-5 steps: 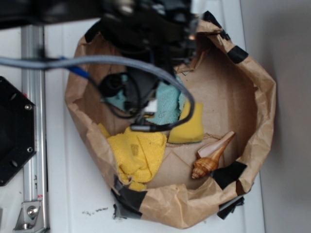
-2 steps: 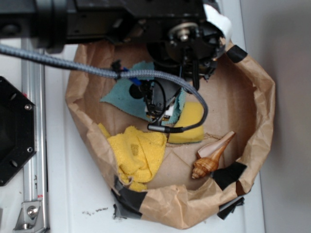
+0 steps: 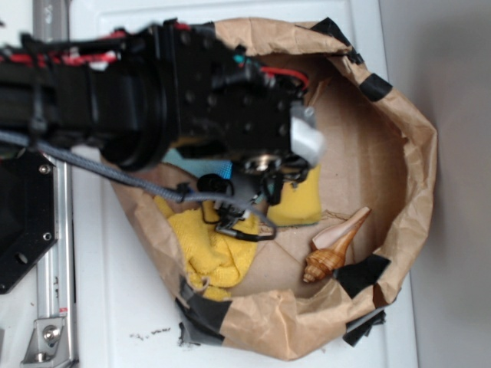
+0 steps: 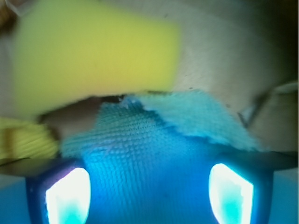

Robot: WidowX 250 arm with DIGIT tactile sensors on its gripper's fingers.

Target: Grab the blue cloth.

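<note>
The blue cloth (image 4: 154, 140) is teal and fuzzy. It fills the lower middle of the wrist view and lies right under my gripper (image 4: 149, 189). The two fingers (image 4: 67, 196) stand wide apart at either side of the cloth, so the gripper is open, with cloth between the jaws. In the exterior view my arm (image 3: 192, 100) covers most of the cloth; only a small teal patch (image 3: 201, 165) shows under it. The gripper itself is only partly hidden there.
A yellow sponge block (image 3: 301, 205) lies beside the cloth and is also in the wrist view (image 4: 93, 51). A yellow terry cloth (image 3: 211, 249) and a brown shell (image 3: 334, 245) lie nearby. All sit inside a crumpled brown paper wall (image 3: 418, 153).
My arm has swung down and left across the paper nest and now covers most of the blue cloth, which showed more fully before.
</note>
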